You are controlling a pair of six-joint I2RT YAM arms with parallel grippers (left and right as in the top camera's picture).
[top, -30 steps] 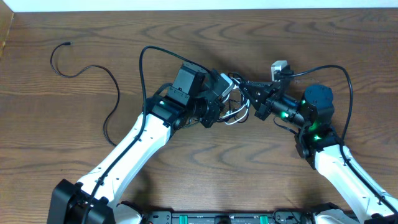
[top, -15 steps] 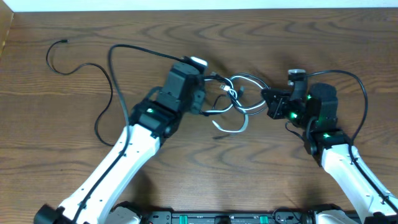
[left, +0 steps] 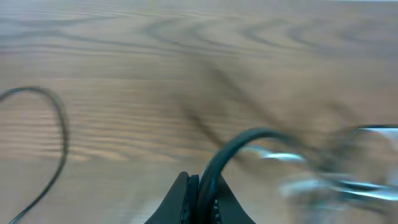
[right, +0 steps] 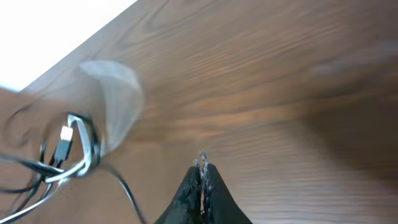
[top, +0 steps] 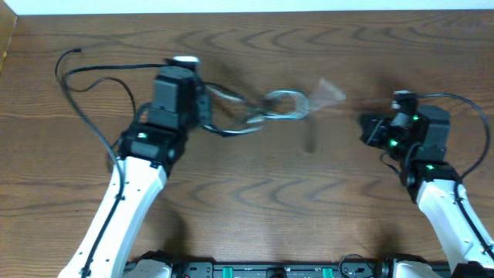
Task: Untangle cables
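Observation:
The cables (top: pixel 275 106) form a blurred knot of grey-white and black loops stretched across the table's middle. My left gripper (top: pixel 205 105) is shut on a black cable (left: pixel 231 148) that arcs right toward the blurred knot (left: pixel 348 171). My right gripper (top: pixel 366 129) is right of the knot with its jaws (right: pixel 202 163) shut; nothing clearly shows between them. In the right wrist view the loops (right: pixel 74 152) hold a white plug (right: pixel 65 134). A blurred white piece (top: pixel 328 90) hangs in motion between knot and right gripper, also in the right wrist view (right: pixel 117 87). A thin black cable (right: pixel 127 196) trails under the right jaws.
A separate thin black cable (top: pixel 59 68) loops at the far left of the wooden table (top: pixel 255 193), and it shows in the left wrist view (left: pixel 61 124). The table's back edge (top: pixel 247 12) meets a white surface. Thicker black cords run from both arms.
Both arms have pulled apart, the left one far to the left, the right one to the right. The knot has stretched out into a line. The white plug piece is now blurred in motion.

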